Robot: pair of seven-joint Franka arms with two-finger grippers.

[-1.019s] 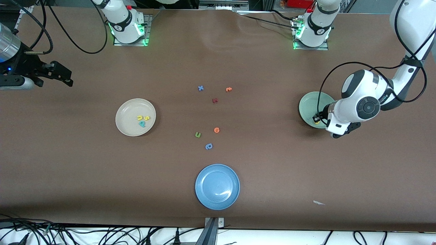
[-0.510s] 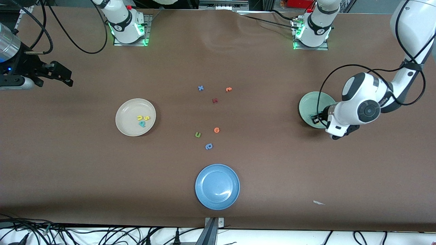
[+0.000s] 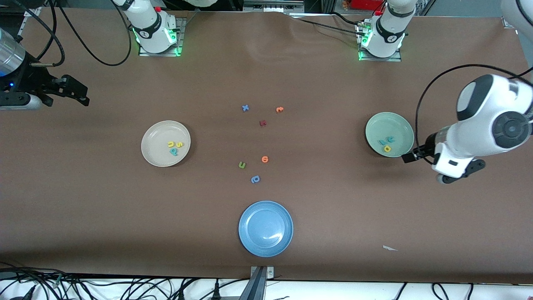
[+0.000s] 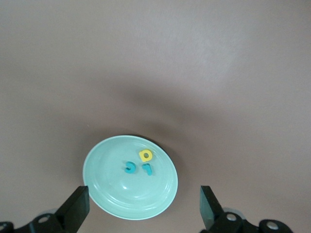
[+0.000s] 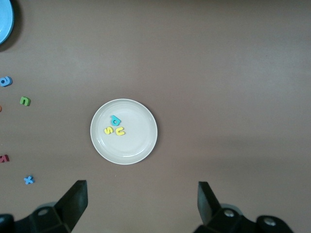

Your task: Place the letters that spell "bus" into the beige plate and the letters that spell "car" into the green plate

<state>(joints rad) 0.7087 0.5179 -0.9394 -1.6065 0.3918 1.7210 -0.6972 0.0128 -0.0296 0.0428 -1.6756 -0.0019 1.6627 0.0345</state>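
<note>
Front view: beige plate (image 3: pixel 165 143) toward the right arm's end of the counter (image 3: pixel 333 200), holding a teal b (image 3: pixel 174 151), yellow u (image 3: pixel 171 144) and yellow s (image 3: pixel 180 144). Green plate (image 3: pixel 389 134) toward the left arm's end, holding a teal c (image 3: pixel 382 142), teal r (image 3: pixel 390 139) and yellow a (image 3: pixel 387 148). Stray letters lie mid-counter, with a blue plate (image 3: pixel 265 228) nearer the camera; none belong to either word. Left claw (image 3: pixel 410 157) hangs just beside the green plate's rim, off toward the left arm's end; right claw (image 3: pixel 79 93) waits well apart from the beige plate. Left wrist view: left claw's jaws spread wide, nothing held; the green plate lies below, between them. Right wrist view: right claw's jaws wide apart and empty, high over the counter, off to the side of the beige plate. Judgement: both words look sorted; no further pick seems needed.
</note>
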